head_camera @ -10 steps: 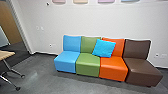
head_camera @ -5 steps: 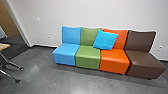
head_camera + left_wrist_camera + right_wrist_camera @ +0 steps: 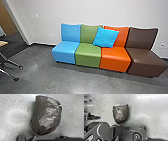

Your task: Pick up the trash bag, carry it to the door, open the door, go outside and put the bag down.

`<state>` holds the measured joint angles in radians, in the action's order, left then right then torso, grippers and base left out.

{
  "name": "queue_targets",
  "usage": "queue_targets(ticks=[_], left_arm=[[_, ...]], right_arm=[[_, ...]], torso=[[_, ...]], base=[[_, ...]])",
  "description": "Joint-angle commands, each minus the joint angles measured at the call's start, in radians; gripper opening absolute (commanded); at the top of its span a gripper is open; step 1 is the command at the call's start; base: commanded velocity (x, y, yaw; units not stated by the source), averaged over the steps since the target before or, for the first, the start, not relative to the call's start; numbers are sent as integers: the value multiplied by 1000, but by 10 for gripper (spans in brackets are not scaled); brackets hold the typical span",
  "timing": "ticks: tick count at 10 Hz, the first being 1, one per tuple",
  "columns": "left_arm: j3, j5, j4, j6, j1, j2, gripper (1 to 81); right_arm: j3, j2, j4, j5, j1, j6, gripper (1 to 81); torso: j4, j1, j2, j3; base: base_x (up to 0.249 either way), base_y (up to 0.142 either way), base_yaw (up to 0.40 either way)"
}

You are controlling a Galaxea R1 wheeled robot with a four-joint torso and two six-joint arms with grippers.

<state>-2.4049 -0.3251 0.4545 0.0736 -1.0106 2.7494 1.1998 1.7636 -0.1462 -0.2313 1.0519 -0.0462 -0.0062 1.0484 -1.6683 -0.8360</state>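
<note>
In the left wrist view a dark, shiny trash bag (image 3: 46, 115) shows large against the speckled grey floor, its rounded end toward the dark robot parts. The right wrist view has the same bag (image 3: 120, 114), smaller, also over grey floor, a little apart from the robot's dark plate. Whether either gripper touches or holds the bag, I cannot tell from these views. A doorway with a pale frame (image 3: 18, 23) stands at the far left of the head view.
A row of seats, blue (image 3: 63, 51), green (image 3: 88, 53), orange (image 3: 115, 58) and brown (image 3: 147, 61), stands along the wall, with a bright blue cushion (image 3: 105, 37) on it. A table (image 3: 3, 43) with metal legs is at the left edge.
The head camera has moved, most of it in the first half second: the seats and wall now appear higher and slightly larger, and the wall panels have left the top. The seats themselves stand still.
</note>
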Motion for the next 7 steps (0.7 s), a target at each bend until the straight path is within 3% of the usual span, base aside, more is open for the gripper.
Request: queue_targets(ticks=[1, 6, 7], left_arm=[[3, -71, 23, -2, 99, 3, 811], [-2, -71, 32, -2, 105, 12, 811], [-5, -71, 32, 0, 105, 14, 811]], right_arm=[[-43, -88, -29, -85, -80, -4, 811], [-49, -89, -29, -86, -82, -4, 811], [-49, -89, -29, -86, -82, -3, 811]], torso=[[0, 61, -95, 0], [0, 174, -277, 0], [0, 197, -313, -51]], base=[[0, 0, 0], [0, 0, 0], [0, 0, 0]])
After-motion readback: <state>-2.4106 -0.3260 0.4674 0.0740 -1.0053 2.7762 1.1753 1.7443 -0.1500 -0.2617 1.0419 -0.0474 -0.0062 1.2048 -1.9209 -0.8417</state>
